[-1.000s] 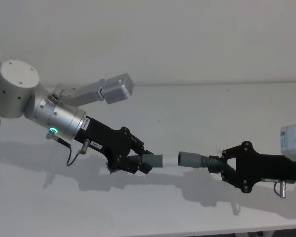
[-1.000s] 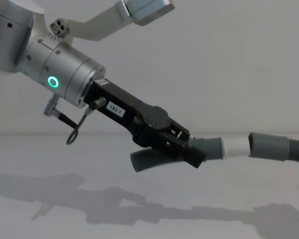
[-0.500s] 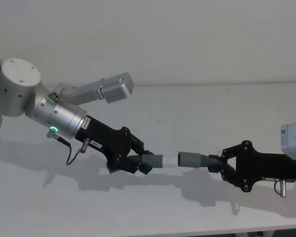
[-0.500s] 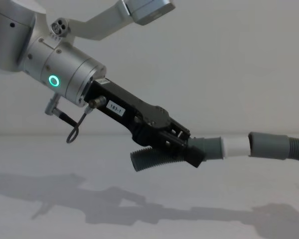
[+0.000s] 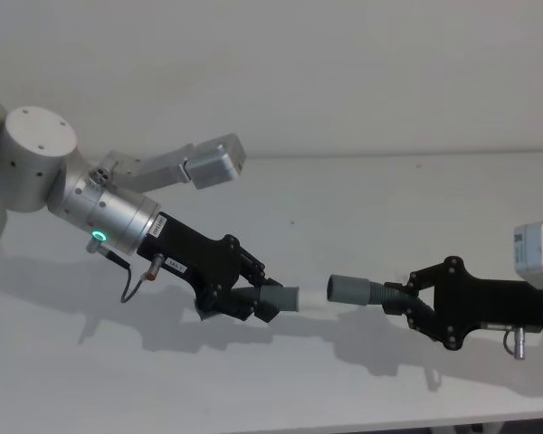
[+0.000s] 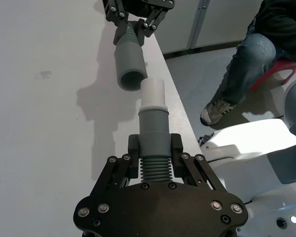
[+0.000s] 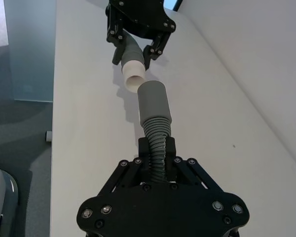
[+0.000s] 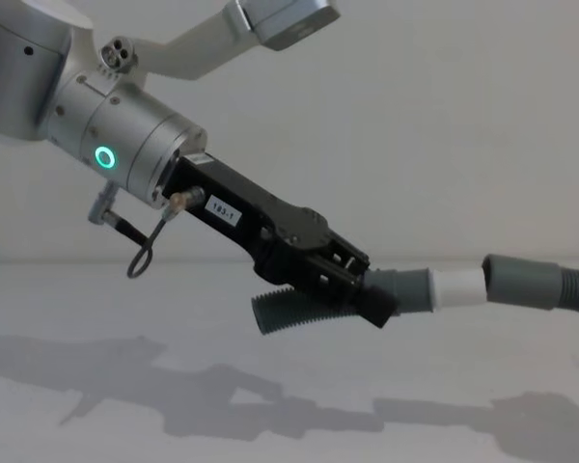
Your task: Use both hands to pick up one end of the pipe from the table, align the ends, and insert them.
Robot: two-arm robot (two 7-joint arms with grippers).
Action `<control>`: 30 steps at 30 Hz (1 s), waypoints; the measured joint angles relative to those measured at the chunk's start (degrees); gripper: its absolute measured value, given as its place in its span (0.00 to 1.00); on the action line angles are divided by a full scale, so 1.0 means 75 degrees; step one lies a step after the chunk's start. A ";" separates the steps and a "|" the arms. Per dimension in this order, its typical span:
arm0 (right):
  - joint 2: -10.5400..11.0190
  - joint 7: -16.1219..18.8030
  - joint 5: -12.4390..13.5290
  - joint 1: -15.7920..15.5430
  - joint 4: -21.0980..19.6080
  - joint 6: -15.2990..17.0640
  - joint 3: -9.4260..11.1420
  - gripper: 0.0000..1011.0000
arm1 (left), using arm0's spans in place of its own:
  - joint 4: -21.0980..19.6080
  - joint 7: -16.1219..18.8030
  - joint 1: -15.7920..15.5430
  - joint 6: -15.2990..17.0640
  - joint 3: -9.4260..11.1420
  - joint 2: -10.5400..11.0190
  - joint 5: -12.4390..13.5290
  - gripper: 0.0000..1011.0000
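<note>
Since a second ago: gap between the two pipe ends about unchanged in the head view, the left piece shifted slightly down, the right piece slightly up.

Largest, the white table [image 5: 362,208], spanning the lower two-thirds of the head view, both arms held above it.

Next, the left gripper [image 5: 253,294] on its silver arm, entering from upper left and slanting down toward centre; jaws clamped on the smooth section of the left pipe piece [image 5: 276,297]. Long axis of that piece near horizontal, white plug tip [image 8: 458,287] pointing toward frame right.

Right gripper [image 5: 409,305] at lower right of the head view, jaws closed around the ribbed neck of the right pipe piece [image 5: 351,289], open grey cuff [image 6: 130,59] facing frame left, toward the plug.

From the chest view: ribbed tail [image 8: 285,311] of the left piece bending down and back under the jaws, partly hidden from the head view; plug tip just at the cuff mouth, nearly level with it.

From the left wrist view: plug tip beside the cuff opening, offset sideways, not inside. Same offset in the right wrist view, tip and cuff close but apart.
</note>
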 joint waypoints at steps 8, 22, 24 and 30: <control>-0.0027 -0.0031 -0.0034 0.0033 0.0058 0.0053 -0.0016 0.15 | 0.0017 -0.0041 -0.0029 -0.0014 0.0045 0.0003 -0.0048 0.33; -0.0012 -0.0017 -0.0081 0.0099 0.0123 0.0128 -0.0074 0.15 | -0.0129 0.0117 -0.0046 -0.0019 0.0104 0.0124 -0.0075 0.33; 0.0009 -0.0015 -0.0081 0.0099 0.0122 0.0136 -0.0074 0.15 | -0.0141 0.0139 -0.0052 -0.0019 0.0113 0.0135 -0.0075 0.33; 0.0069 -0.0014 -0.0069 0.0076 0.0085 0.0169 -0.0045 0.15 | -0.0154 0.0243 -0.0087 -0.0018 0.0164 0.0151 -0.0043 0.33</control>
